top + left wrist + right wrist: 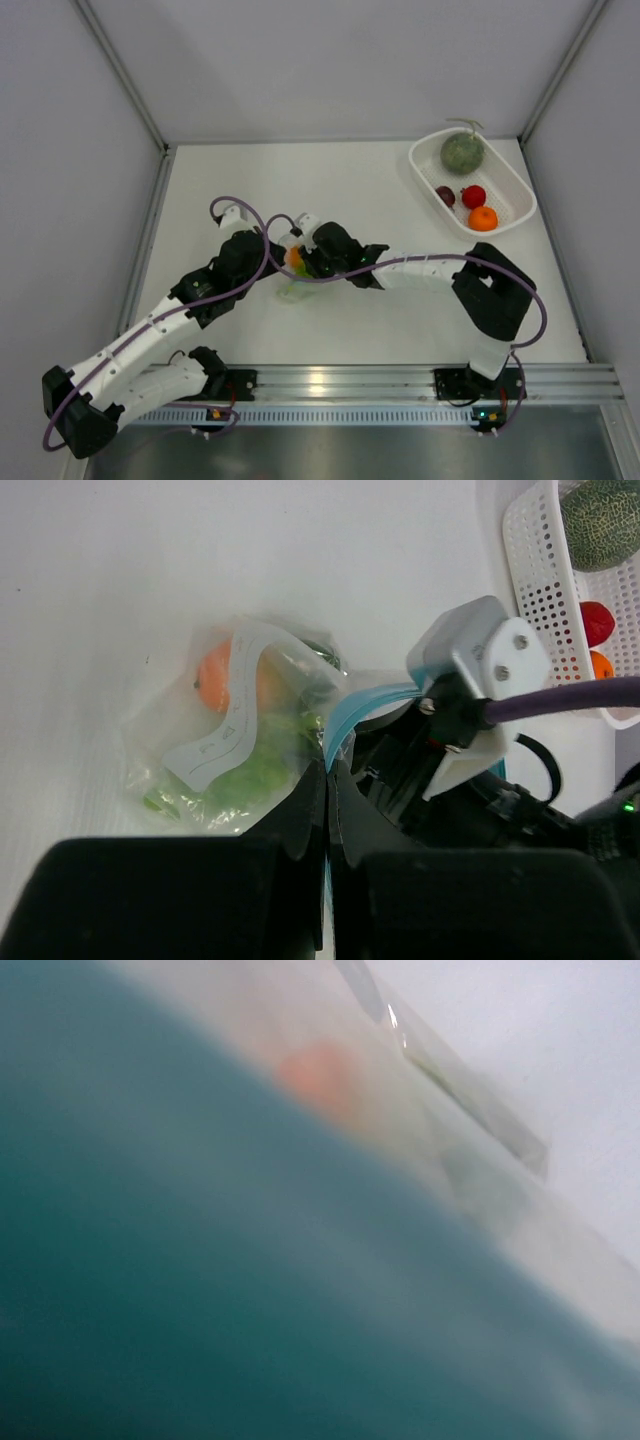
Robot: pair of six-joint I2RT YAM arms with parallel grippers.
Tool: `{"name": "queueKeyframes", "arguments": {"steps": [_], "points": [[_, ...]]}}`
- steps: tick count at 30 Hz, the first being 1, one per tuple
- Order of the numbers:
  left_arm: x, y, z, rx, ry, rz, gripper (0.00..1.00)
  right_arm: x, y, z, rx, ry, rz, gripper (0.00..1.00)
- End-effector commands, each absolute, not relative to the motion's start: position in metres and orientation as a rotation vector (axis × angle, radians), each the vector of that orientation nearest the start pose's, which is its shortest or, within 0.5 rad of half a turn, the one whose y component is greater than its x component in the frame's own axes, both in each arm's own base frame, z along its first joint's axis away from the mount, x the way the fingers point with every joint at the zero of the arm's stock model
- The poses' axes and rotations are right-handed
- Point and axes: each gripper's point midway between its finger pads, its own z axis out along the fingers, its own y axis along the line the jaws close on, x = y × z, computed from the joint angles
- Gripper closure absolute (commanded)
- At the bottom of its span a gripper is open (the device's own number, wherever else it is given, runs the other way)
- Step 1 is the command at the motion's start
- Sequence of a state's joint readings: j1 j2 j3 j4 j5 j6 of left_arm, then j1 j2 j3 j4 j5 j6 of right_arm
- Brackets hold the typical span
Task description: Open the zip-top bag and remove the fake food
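The zip-top bag (296,282) lies mid-table between my two grippers. In the left wrist view the bag (240,750) holds an orange-green piece (210,675) and a leafy green piece (250,770). My left gripper (328,780) is shut on the bag's light blue zip strip (345,715). It shows in the top view (283,258) too. My right gripper is down in the bag below the strip, closed on something, most likely a food piece. The strip (150,1290) fills the right wrist view as a blur and hides the fingers.
The white perforated basket (425,165) stands at the back right. It holds the grey-green melon (462,152), a dark red piece (445,195), a red ball (473,196) and an orange ball (483,218). Walls enclose the table.
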State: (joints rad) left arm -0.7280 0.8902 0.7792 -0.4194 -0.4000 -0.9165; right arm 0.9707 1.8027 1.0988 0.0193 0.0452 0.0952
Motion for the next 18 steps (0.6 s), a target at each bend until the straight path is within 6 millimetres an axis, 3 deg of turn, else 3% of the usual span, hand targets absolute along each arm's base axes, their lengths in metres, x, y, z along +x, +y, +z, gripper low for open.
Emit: {"name": "queueKeyframes", "arguments": {"steps": [1,8,18], "points": [[0.257,-0.174,0.216,-0.44,2.011,-0.606,1.0,0.269,0.394,0.127,-0.934,1.978,0.578,1.0],[0.257,-0.174,0.216,-0.438,2.01,-0.608,1.0,0.259,0.39,0.162,-0.942,1.94,0.59,1.0],[0.257,-0.175,0.218,-0.433,2.011,-0.61,1.0,0.244,0.382,0.228,-0.931,1.836,0.625,1.0]]}}
